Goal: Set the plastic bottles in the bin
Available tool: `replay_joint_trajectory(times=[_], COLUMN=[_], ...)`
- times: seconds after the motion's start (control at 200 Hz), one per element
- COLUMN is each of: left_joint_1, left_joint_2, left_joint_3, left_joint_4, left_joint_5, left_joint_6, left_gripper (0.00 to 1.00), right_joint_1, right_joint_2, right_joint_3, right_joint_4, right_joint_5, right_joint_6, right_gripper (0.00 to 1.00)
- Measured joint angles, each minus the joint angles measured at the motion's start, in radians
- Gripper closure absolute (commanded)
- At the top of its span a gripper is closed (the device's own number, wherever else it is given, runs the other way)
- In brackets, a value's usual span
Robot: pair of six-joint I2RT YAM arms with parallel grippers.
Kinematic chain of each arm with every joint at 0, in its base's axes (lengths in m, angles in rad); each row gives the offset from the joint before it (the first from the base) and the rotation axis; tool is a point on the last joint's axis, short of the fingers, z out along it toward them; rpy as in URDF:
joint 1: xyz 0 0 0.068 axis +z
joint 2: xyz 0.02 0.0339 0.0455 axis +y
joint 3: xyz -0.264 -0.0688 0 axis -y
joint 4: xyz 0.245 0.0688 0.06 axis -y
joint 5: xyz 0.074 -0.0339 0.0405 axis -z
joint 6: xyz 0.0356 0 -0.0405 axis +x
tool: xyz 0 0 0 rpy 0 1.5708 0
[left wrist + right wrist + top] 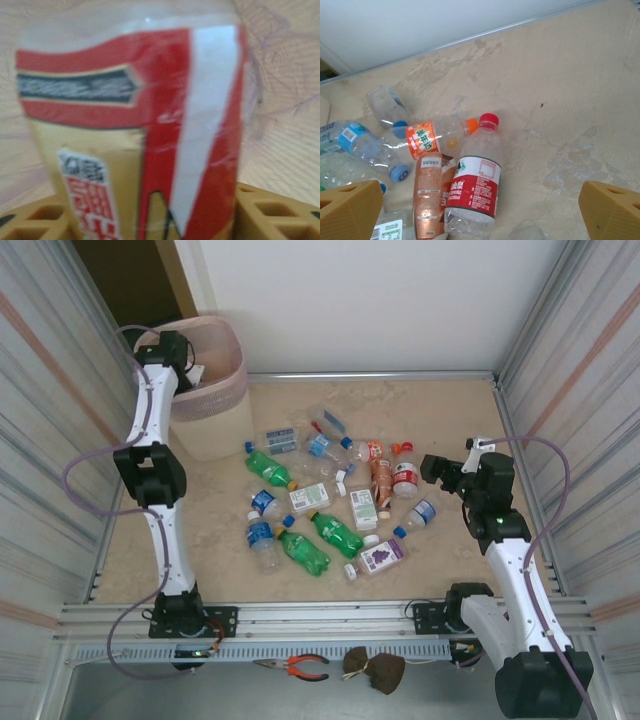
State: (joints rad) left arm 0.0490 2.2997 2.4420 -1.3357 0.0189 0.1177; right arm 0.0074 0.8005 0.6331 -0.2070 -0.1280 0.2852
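The plastic bottles [330,533] litter a beige, metal-walled table [450,430].

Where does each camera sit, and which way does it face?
Top external: above and behind, looking down at the table, scattered bottles and bin; left arm and right arm show.
Left wrist: close on a red-and-gold-labelled bottle between its own fingertips, pink bag behind.
Right wrist: angled down at the table; tan fingertips at bottom corners, red-capped bottle ahead.
Shared: top external also shows that red-capped bottle.

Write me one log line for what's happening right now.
left gripper: red-labelled bottle between jaws, over bin | right gripper: open, empty, above scattered bottles
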Motion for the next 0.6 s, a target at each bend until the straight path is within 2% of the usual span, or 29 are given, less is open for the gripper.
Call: replay_joint_trajectory(times=[0.311, 0.601], left_joint_1=[0.0, 0.0], left_joint_2=[-0.009, -0.111], left_joint_3=[0.0, 0.002], left_joint_4=[-0.002, 0.008], left_joint_5=[-0.002, 0.024], left_joint_6=[0.0, -0.011], left_gripper=[0.23, 0.23], right_joint_1=[0.002, 0.002], right_joint_2=[0.002, 0.001], right_joint_3=[0.0, 0.001], right_joint_4=[0.001, -0.001], right_joint_5=[0.0, 0.0], right_joint_6=[0.0, 0.0], right_gripper=[0.01, 0.01])
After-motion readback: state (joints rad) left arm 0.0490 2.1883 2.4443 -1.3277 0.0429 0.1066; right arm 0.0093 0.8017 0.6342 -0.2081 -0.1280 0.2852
